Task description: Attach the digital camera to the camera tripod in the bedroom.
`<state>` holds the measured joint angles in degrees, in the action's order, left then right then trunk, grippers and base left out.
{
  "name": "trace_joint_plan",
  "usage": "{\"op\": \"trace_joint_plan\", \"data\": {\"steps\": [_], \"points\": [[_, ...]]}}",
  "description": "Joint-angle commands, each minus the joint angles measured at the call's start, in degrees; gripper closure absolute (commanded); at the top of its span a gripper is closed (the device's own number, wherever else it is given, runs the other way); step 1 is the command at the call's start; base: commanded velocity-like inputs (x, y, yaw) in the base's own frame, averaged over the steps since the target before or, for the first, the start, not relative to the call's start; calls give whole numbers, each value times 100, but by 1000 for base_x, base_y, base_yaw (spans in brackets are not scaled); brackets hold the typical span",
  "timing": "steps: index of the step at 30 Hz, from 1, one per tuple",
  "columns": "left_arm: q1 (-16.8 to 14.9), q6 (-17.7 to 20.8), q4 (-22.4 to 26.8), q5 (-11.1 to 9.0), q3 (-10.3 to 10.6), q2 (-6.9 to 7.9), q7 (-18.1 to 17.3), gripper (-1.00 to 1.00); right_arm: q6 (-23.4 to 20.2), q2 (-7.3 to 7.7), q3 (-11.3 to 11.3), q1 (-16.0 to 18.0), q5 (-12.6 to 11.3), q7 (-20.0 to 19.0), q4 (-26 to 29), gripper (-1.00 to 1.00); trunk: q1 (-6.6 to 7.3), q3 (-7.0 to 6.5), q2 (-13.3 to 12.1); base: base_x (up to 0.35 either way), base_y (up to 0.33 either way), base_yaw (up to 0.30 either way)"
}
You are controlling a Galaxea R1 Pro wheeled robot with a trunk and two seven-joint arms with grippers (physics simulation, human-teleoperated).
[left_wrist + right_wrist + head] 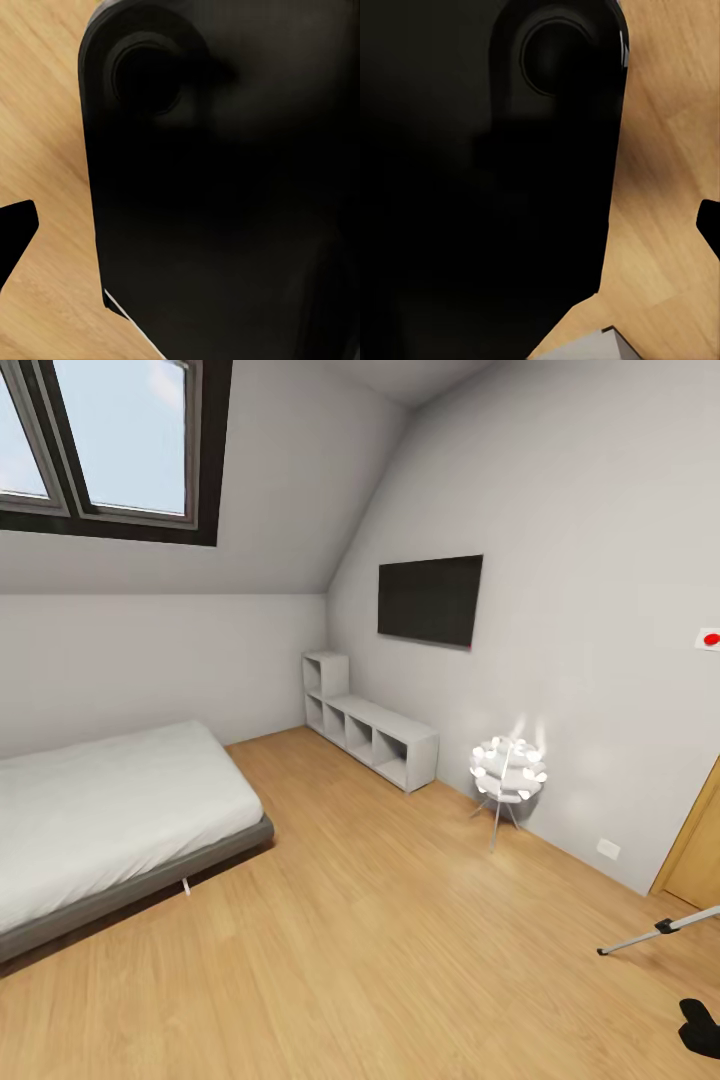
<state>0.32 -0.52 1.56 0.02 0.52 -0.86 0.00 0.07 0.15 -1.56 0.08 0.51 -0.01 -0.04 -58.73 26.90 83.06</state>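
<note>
I am looking into the bedroom, with its sloped ceiling, dark-framed skylight (120, 440), wood floor (400, 960), low grey bed (110, 810) and wall TV (430, 600). One silver leg of the camera tripod (660, 928) with a black joint reaches in at the lower right edge. Below it lies a black shape (700, 1028) that I cannot identify. The digital camera is out of view. In each wrist view a large black robot part is close to the lens. A dark fingertip (15, 232) shows at one edge of the left wrist view, and another fingertip (709, 225) shows in the right wrist view, both over the floor.
A white cube shelf (370, 735) runs along the right wall under the TV. The white flower-shaped lamp (508, 770) stands on thin legs beside it. A wooden door (700, 850) is at the far right, with a white plate bearing a red dot (710, 638) above.
</note>
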Motion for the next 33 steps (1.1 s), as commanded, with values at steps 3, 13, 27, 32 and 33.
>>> {"op": "trace_joint_plan", "data": {"steps": [3,13,27,32,33], "points": [[8,-13,41,-1,-5,-1,0,-100,3,2,-44,1,3,6,1,-100,0,3,2,0,0,0],[12,-18,81,-11,-23,-22,-26,-100,16,0,-50,1,-6,37,4,-100,0,3,2,0,0,0],[12,-18,83,-237,-35,-17,-35,-100,2,2,-59,1,-1,7,4,-100,0,3,2,0,0,0],[12,-18,82,-398,-28,-11,-39,-100,1,10,-62,1,1,-8,4,-100,0,3,2,0,0,0],[12,-18,81,-430,-28,-12,-40,-100,1,10,-63,1,1,-10,4,-100,0,3,2,0,0,0]]}}
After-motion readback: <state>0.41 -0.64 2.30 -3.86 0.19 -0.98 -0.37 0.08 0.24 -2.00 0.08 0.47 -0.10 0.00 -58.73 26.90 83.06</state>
